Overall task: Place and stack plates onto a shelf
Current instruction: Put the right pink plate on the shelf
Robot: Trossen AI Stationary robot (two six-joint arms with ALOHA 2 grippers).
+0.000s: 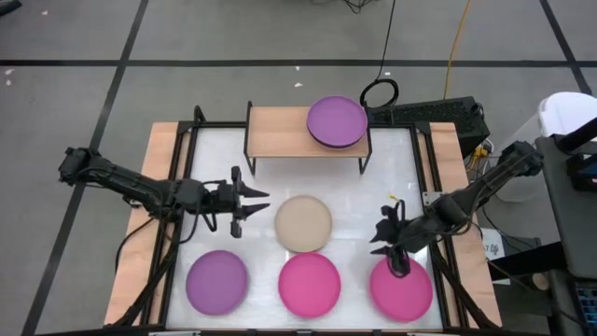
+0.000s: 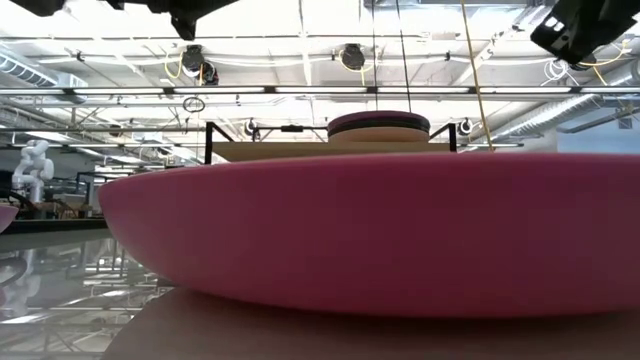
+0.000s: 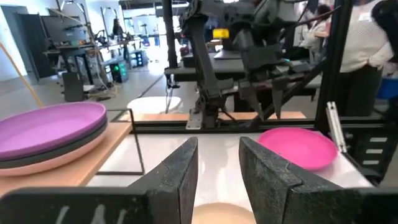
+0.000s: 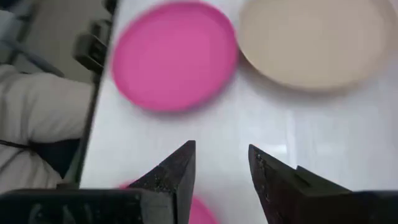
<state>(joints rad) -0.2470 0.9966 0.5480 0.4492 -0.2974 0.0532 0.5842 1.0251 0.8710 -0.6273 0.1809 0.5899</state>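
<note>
Presently the right gripper (image 1: pixel 390 245), jaws parted and empty, hangs over the rim of the rightmost magenta plate (image 1: pixel 403 289), while the left gripper (image 1: pixel 250 207), likewise released, faces the beige plate (image 1: pixel 303 223) just beside it.

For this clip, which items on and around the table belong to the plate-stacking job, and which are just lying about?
Job items:
- low light-wood shelf
- stack topped by a round purple plastic plate
- beige plate
- purple plate
- two magenta plates

Lying about:
- black cable loop
- yellow cable
</note>
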